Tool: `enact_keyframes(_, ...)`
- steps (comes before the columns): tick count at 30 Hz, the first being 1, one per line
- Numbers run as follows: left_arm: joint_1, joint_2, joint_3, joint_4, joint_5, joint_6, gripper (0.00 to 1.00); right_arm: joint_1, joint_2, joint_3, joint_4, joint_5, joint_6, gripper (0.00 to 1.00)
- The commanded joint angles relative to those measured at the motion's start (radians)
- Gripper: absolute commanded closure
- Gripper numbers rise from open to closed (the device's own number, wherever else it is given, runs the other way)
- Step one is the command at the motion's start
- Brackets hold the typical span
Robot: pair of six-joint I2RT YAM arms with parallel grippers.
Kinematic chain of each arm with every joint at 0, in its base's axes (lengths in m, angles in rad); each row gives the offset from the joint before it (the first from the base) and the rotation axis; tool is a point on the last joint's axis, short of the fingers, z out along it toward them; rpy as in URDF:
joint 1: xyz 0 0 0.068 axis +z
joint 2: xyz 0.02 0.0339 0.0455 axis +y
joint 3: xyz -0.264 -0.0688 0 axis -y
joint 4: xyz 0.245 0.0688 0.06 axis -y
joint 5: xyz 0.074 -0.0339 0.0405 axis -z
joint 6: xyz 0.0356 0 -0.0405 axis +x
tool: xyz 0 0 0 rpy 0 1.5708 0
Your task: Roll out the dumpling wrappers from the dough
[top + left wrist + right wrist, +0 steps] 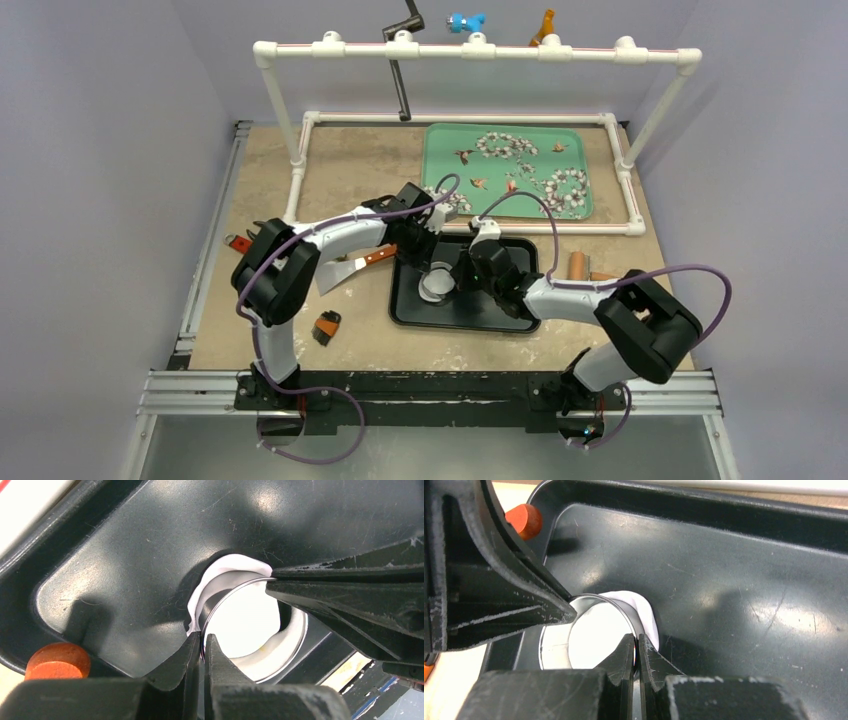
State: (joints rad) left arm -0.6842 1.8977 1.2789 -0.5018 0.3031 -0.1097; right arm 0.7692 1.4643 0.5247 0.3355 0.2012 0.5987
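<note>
A metal ring cutter (436, 284) stands in the black tray (500, 315). White dough (245, 615) fills its inside as a round disc, a dumpling wrapper the ring's width. A curved white scrap (220, 572) lies against the ring's outside. My left gripper (202, 647) is shut on the ring's thin wall, one finger inside and one outside. My right gripper (636, 652) is shut on the wall further round the ring. In the top view the left gripper (427, 266) and the right gripper (459, 281) meet over the ring. The disc (594, 640) and the scrap (646, 615) show in the right wrist view.
A scraper (345, 270) with an orange-brown handle (57, 661) lies left of the tray. A wooden rolling pin (577, 265) lies to its right. A green flowered tray (510, 170) sits behind, inside a white pipe frame (300, 160). A small orange-black tool (326, 327) lies near front left.
</note>
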Motion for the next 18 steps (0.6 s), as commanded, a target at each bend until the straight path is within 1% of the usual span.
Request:
enact_keyframes(1, -0.023, 0.003, -0.086, -0.013, 0.025, 0.04, 1.0, -0.036, 0.095, 0.081, -0.1, -0.024, -0.056, 1.0)
enact_keyframes(3, -0.032, -0.005, -0.104, -0.014, 0.035, 0.037, 1.0, -0.043, 0.143, 0.158, -0.117, -0.008, -0.103, 1.0)
enact_keyframes(6, -0.031, 0.025, -0.091, -0.029, 0.045, 0.037, 1.0, -0.052, 0.193, 0.194, -0.134, -0.02, -0.124, 1.0)
enact_keyframes(8, -0.019, 0.049, -0.058, -0.038, 0.036, 0.048, 1.0, -0.052, 0.183, 0.169, -0.147, -0.016, -0.108, 1.0)
enact_keyframes(9, -0.002, 0.06, -0.037, -0.035, 0.032, 0.046, 1.0, -0.05, 0.161, 0.145, -0.157, 0.018, -0.102, 1.0)
enact_keyframes(11, 0.031, 0.083, 0.019, -0.033, 0.022, 0.04, 1.0, -0.031, 0.11, 0.09, -0.171, 0.03, -0.055, 1.0)
enact_keyframes(15, 0.062, 0.123, 0.118, -0.046, 0.017, 0.037, 1.0, 0.05, 0.017, -0.004, -0.164, -0.005, 0.078, 1.0)
enact_keyframes(18, 0.063, 0.129, 0.144, -0.064, 0.013, 0.038, 1.0, 0.073, -0.007, -0.009, -0.195, -0.019, 0.12, 1.0)
